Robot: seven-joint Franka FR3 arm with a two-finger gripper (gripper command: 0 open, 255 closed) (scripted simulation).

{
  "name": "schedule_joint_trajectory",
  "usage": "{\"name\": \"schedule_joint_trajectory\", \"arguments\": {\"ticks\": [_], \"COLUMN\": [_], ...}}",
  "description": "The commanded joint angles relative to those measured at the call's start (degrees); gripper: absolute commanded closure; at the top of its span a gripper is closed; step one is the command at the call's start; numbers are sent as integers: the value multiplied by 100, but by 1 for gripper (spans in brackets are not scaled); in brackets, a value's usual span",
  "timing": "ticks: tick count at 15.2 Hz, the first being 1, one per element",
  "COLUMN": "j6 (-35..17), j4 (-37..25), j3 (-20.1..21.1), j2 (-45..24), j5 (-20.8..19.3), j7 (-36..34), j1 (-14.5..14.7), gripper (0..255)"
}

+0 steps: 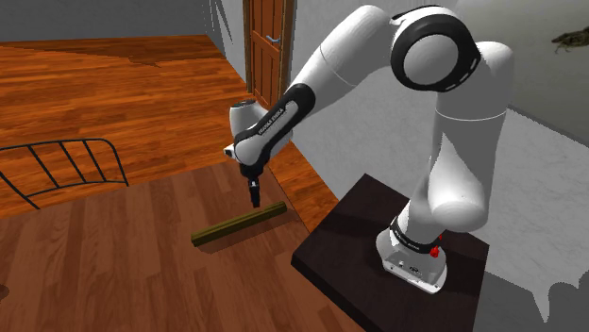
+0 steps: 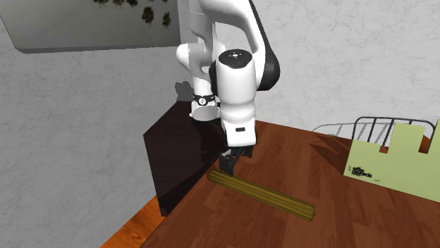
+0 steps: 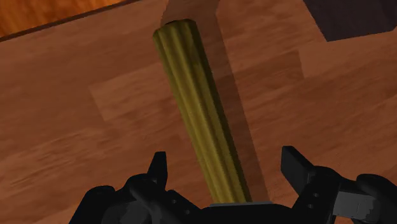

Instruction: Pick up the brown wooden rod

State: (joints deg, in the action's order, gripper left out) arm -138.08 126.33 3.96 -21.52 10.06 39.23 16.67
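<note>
Two fingers (image 3: 158,168) apart, one ribbed rod (image 3: 197,108)

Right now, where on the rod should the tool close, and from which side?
Come straight down from above: the rod lies flat on the table, so only its long sides are free. Close across the narrow, ridged shaft, where the open tool straddles it. That spot sits near one end; nearer the middle would probably balance better.
</note>
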Motion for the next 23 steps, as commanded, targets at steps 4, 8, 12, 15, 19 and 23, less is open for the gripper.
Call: {"name": "schedule_joint_trajectory", "arguments": {"ticks": [4,8,12,15,19,23], "j6": [-269,-427,-623,-697,-696,-697], "j4": [-696,-894,-982,-1022,-1024,-1021], "j3": [265,321,313,309,310,310], "j2": [-924,-1271,-1557,-1672,-1672,-1671], "j5": [-85,-123,-126,-128,-128,-128], "j7": [465,573,601,612,607,607], "j1": [147,199,209,214,217,217], "gripper": [0,0,0,0,255,255]}}
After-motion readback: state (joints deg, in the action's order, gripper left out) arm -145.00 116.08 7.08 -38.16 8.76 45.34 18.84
